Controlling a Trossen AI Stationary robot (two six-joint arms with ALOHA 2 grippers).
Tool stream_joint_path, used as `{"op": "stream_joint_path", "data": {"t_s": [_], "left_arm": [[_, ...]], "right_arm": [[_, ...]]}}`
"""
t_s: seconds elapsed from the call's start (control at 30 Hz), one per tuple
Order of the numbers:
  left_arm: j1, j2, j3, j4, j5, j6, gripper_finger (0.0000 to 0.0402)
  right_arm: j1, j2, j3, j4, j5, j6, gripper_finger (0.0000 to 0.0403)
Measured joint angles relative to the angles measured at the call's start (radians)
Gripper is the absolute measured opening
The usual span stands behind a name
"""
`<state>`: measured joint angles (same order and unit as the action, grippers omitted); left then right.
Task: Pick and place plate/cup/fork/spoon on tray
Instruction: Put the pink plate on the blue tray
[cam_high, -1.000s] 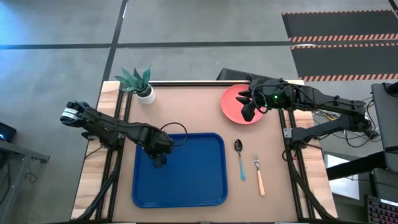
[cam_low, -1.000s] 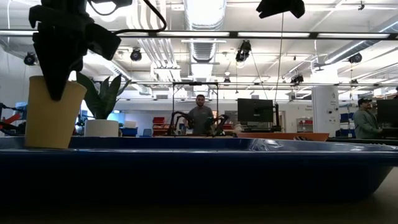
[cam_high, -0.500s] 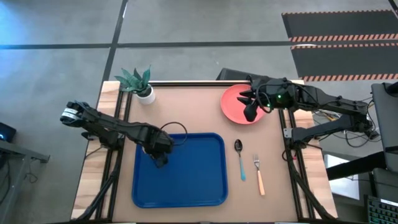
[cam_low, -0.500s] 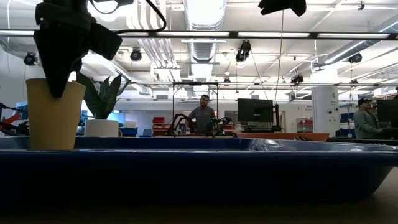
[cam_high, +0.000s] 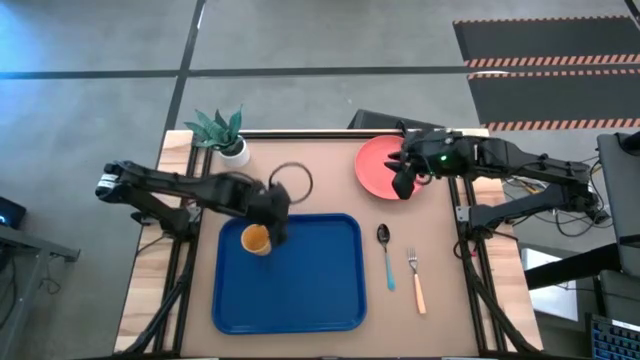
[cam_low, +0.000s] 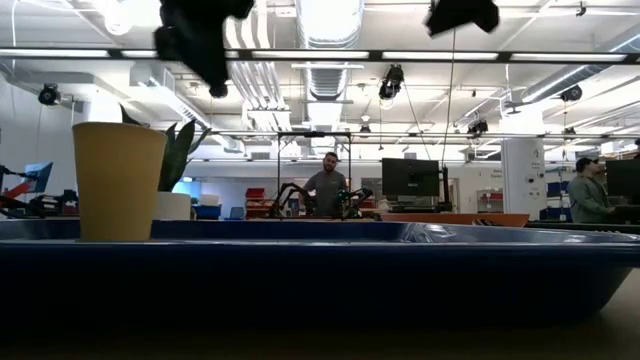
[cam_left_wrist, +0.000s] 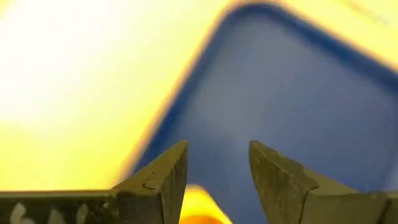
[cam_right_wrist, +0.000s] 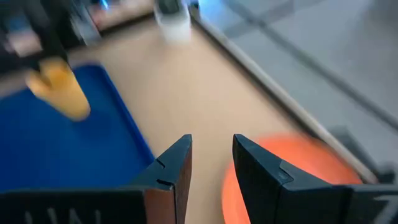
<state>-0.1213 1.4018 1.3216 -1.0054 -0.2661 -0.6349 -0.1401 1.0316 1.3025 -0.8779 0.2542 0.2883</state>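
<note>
The orange-yellow cup (cam_high: 256, 239) stands upright on its base in the far left part of the blue tray (cam_high: 300, 290); it also shows in the low view (cam_low: 120, 180). My left gripper (cam_high: 277, 228) hangs open above and just right of the cup, holding nothing (cam_left_wrist: 214, 168). The coral-pink plate (cam_high: 378, 165) lies flat at the table's far right. My right gripper (cam_high: 401, 184) hovers open over the plate's near right part, well above it (cam_right_wrist: 211, 165). The spoon (cam_high: 385, 255) and the fork (cam_high: 415, 280) lie on the table right of the tray.
A white pot with a green plant (cam_high: 225, 135) stands at the far left corner of the table. A cable loop (cam_high: 290, 180) from the left arm hangs over the table beyond the tray. People stand in the room behind the table (cam_low: 325, 190).
My left gripper has opened, let go of the cup and risen, going a little toward the table's far and right side. The cup, covered by the gripper before, now stands free on the tray. My right gripper has kept its place over the plate.
</note>
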Motion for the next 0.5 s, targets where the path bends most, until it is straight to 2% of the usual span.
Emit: {"op": "stream_joint_path", "data": {"t_s": [0.13,0.23,0.37,0.5], "left_arm": [[0.03,-0.019,0.067,-0.005,-0.122,0.124,0.0154],[0.048,-0.044,0.097,-0.006,-0.228,0.15,0.0154],[0.057,-0.088,0.103,0.005,-0.442,0.145,0.0154],[0.056,-0.136,0.086,0.048,-0.577,0.144,0.0154]], "right_arm": [[0.0,0.044,0.0,-0.197,0.0,0.101,0.0122],[0.0,0.085,-0.004,-0.291,0.0,0.139,0.0134],[-0.005,0.159,-0.023,-0.319,0.004,0.128,0.0148],[-0.033,0.246,-0.044,-0.299,-0.002,0.104,0.0159]]}}
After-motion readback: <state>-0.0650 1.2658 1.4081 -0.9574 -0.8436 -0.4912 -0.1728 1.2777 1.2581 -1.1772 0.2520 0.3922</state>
